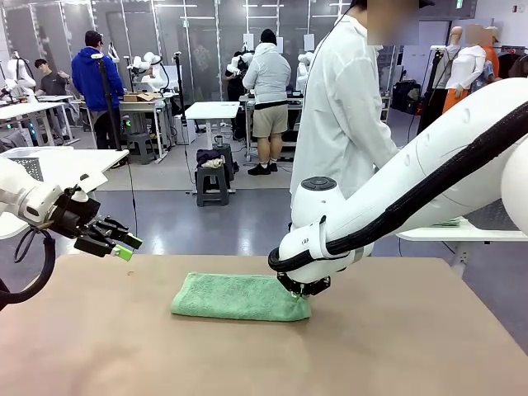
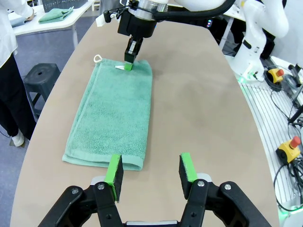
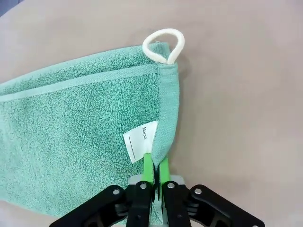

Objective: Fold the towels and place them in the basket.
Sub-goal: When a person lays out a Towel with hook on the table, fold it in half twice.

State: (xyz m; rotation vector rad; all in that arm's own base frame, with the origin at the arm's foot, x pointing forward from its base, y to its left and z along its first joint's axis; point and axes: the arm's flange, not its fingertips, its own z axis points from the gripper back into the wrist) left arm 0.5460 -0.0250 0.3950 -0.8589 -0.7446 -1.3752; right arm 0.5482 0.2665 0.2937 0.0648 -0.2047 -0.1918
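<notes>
Right gripper point(image 3: 155, 160) first: we see its green pads pressed together on the short hem point(image 3: 167, 109) of the sea-green towel point(image 3: 71, 118). It grips right beside the white name label point(image 3: 140, 141), some way along from the cream hanging loop point(image 3: 163, 45) at the corner.

The bite is thin, taken at the very rim of the cloth. We cannot tell whether both layers of the doubled towel sit between the pads or just the upper one. That is our first worry: if one layer alone is caught, a lift would peel the fold open rather than carry the end over.

Our second worry is slip. Terry is soft, and a hem gripped so near its edge could pull out once the cloth's weight hangs from it. It is also a single pinch about midway along the hem, so the corners on either side may droop and land unevenly.

Further out, the towel lies flat as a long strip on the brown table point(image 1: 412, 346), well inside its edges. Its other short end points toward the left gripper point(image 2: 151, 166), which hangs above the table, apart from the cloth. Its jaws are partly spread with nothing between them.

With that end unpinned, we judge that a pull from the right arm could drag or skew the whole towel instead of folding it. A person point(image 1: 338, 107) stands at the far side, close behind the right arm, and a wide swing could come near them.
</notes>
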